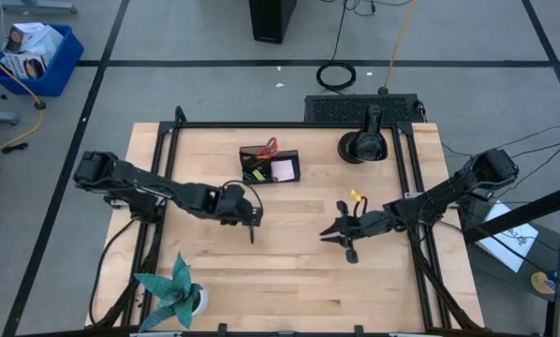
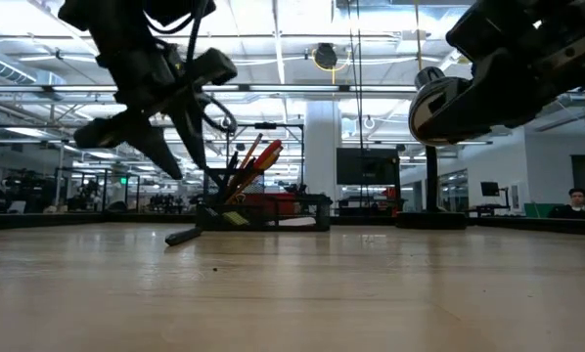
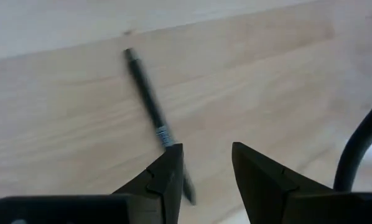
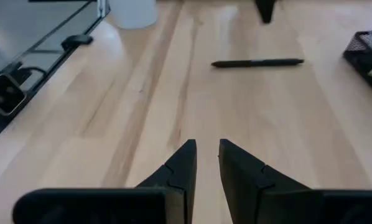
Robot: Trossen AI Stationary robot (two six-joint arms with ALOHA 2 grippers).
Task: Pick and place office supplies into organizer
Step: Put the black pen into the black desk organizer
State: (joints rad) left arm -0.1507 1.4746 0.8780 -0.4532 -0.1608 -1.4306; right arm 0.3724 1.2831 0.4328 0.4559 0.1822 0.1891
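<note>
The left gripper [image 3: 203,167] hovers over a thin black pen [image 3: 150,104] lying on the pale wooden table [image 1: 289,271], near the small black rectangular desk organizer [image 1: 270,167]; its fingers stand parted, grasping nothing, the pen beside one fingertip rather than between them. A sound pick likely means centring over the barrel before closing. The right gripper [image 4: 206,163] waits mid-table, slightly parted and empty. No writing is readable.
</note>
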